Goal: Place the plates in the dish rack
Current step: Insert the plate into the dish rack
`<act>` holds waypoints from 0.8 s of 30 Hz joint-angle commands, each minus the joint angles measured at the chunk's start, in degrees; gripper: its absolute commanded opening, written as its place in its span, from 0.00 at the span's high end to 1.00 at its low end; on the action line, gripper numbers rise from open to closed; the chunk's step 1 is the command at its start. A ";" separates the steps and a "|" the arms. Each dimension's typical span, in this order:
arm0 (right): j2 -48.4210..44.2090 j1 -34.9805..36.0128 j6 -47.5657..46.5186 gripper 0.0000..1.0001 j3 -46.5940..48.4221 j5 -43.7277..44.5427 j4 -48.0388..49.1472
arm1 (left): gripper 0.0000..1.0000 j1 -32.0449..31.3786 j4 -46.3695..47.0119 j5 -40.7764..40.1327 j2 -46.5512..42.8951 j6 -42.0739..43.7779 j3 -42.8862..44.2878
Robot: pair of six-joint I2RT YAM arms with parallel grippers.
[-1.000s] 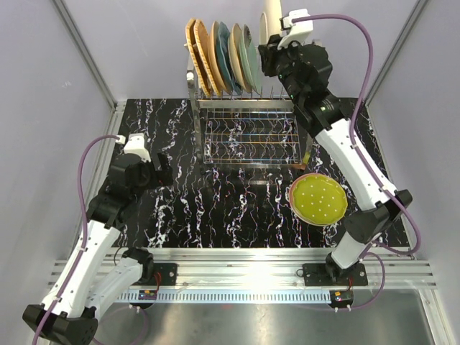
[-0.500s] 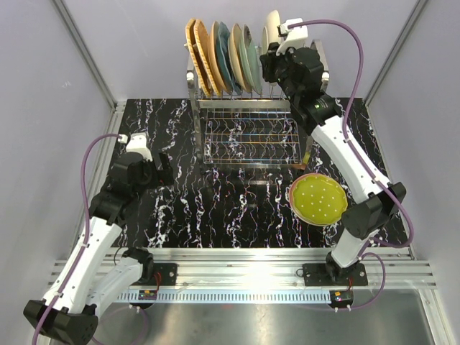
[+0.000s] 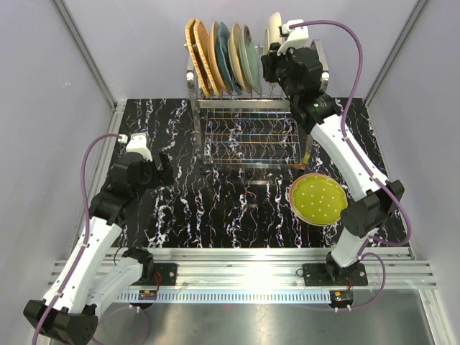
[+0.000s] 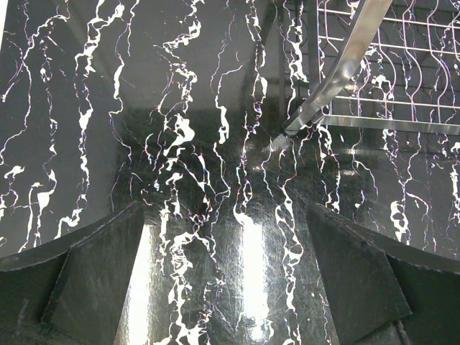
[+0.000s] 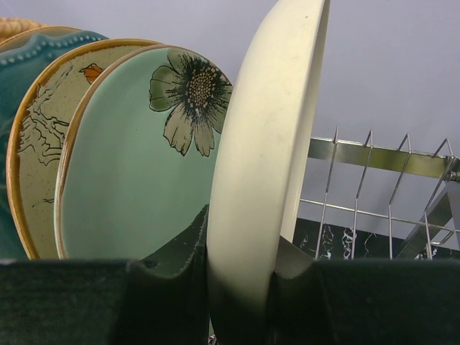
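Note:
The steel dish rack stands at the back of the table with several plates upright in its top tines: orange woven ones, a teal one, a bird-print one and a pale green flower plate. My right gripper is shut on the rim of a cream plate, holding it on edge just right of the green one, over the tines. A yellow-green dotted plate lies flat on the table beside the right arm. My left gripper hangs open over bare tabletop near the rack's front left leg.
The black marbled table is boxed in by grey walls left and right. Free tines remain on the rack's right side. The aluminium rail with both arm bases runs along the near edge.
My right gripper has lowered the cream plate from above the rack down toward the tines beside the green plate. The left arm has barely moved.

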 commanded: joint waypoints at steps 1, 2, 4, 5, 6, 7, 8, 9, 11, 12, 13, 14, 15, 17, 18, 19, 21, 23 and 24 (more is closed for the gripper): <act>0.74 -0.24 1.62 0.83 0.88 -1.70 2.89 | 0.01 0.25 1.61 -0.66 0.19 0.59 -0.01; 0.91 -0.33 1.62 0.83 1.06 -1.70 2.89 | 0.01 0.25 1.69 -0.66 0.19 0.59 -0.01; 0.83 -0.33 1.62 0.84 1.50 -1.61 2.89 | 0.01 0.25 1.61 -0.58 0.27 0.59 -0.01; 1.00 -0.24 1.62 0.85 1.76 -1.61 2.80 | 0.01 0.25 1.60 -0.58 0.27 0.59 -0.10; 1.00 -0.24 1.54 0.85 2.20 -1.61 2.80 | 0.01 0.25 1.69 -0.49 0.27 0.59 -0.10; 1.09 -0.33 1.80 0.85 2.55 -1.87 2.54 | 0.01 0.25 1.61 -0.57 0.36 0.59 -0.10; 1.26 -0.33 1.97 0.85 2.90 -1.96 2.28 | 0.01 0.25 1.60 -0.58 0.36 0.59 -0.01; 1.44 -0.33 2.06 0.85 3.34 -2.13 2.19 | 0.01 0.25 1.69 -0.58 0.36 0.59 -0.01; 1.53 -0.33 2.59 0.84 3.52 -2.66 1.84 | 0.01 0.25 1.60 -0.58 0.28 0.59 -0.01; 1.18 -0.33 2.77 0.84 3.43 -2.84 2.01 | 0.01 0.25 1.69 -0.58 0.27 0.59 -0.10; 1.00 -0.33 3.03 0.84 3.26 -3.10 2.27 | 0.01 0.25 1.69 -0.58 0.36 0.59 -0.01; 0.83 -0.24 3.20 0.84 3.08 -3.28 2.36 | 0.01 0.25 1.69 -0.58 0.36 0.67 -0.10; 0.30 -0.24 3.29 0.84 2.73 -3.37 2.54 | 0.01 0.34 1.69 -0.58 0.45 0.67 -0.10; 0.04 -0.33 3.38 0.83 2.47 -3.45 2.72 | 0.01 0.34 1.52 -0.58 0.54 0.67 -0.10; 0.03 -0.33 3.30 0.83 2.20 -3.28 2.63 | 0.01 0.34 1.52 -0.49 0.63 0.67 -0.10; -0.05 -0.33 3.38 0.83 2.03 -3.10 2.54 | 0.01 0.34 1.52 -0.40 0.63 0.67 -0.01; 0.03 -0.24 3.47 0.83 0.98 -3.10 2.80 | 0.01 0.34 1.52 -0.40 0.71 0.67 -0.01; 0.30 -0.24 3.47 0.83 0.27 -2.75 2.89 | 0.01 0.34 1.52 -0.31 0.71 0.67 -0.01; 0.21 -0.33 3.47 0.82 -0.43 -2.32 3.15 | 0.01 0.34 1.60 -0.31 0.71 0.67 -0.01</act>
